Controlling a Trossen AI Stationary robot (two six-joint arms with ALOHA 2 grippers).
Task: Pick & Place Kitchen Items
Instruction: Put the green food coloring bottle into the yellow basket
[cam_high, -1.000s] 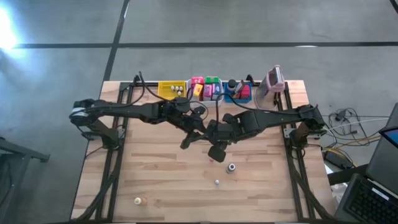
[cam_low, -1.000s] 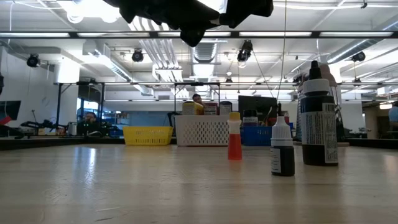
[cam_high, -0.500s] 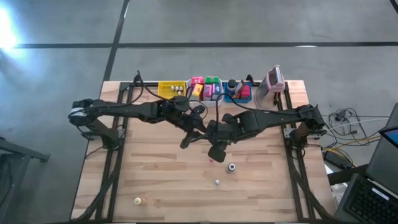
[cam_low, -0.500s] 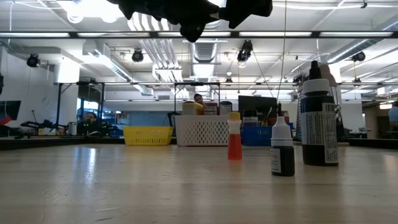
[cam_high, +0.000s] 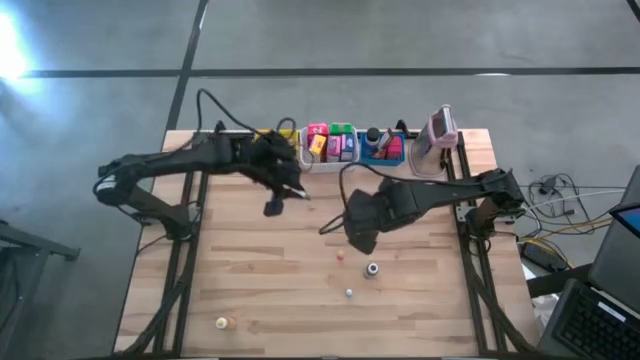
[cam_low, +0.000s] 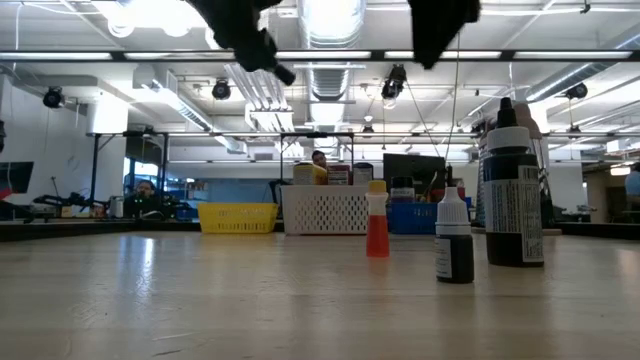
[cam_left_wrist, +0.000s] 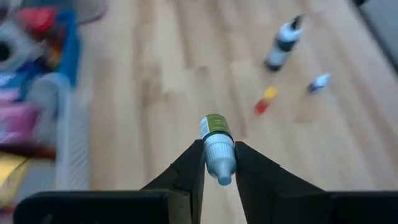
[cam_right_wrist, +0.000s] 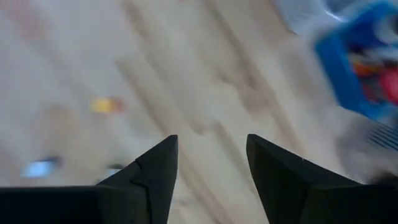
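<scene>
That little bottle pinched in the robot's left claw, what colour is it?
The little bottle has an olive-green body and whitish cap, best seen in the left wrist view.

A grey floor (cam_high: 400, 40) surrounds the wooden table (cam_high: 250, 280); ceiling light strips (cam_low: 560, 55) glow overhead.

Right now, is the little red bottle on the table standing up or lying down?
Standing up. The low view shows the red bottle upright on the table, yellow cap on top.

The right gripper (cam_right_wrist: 208, 163) hangs above the wooden table (cam_right_wrist: 186, 81), its two dark fingers (cam_right_wrist: 155, 168) spread with nothing between them. A blue bin (cam_right_wrist: 364, 68) lies farther off — a small yellowish piece (cam_right_wrist: 104, 104) too, blurred.
</scene>
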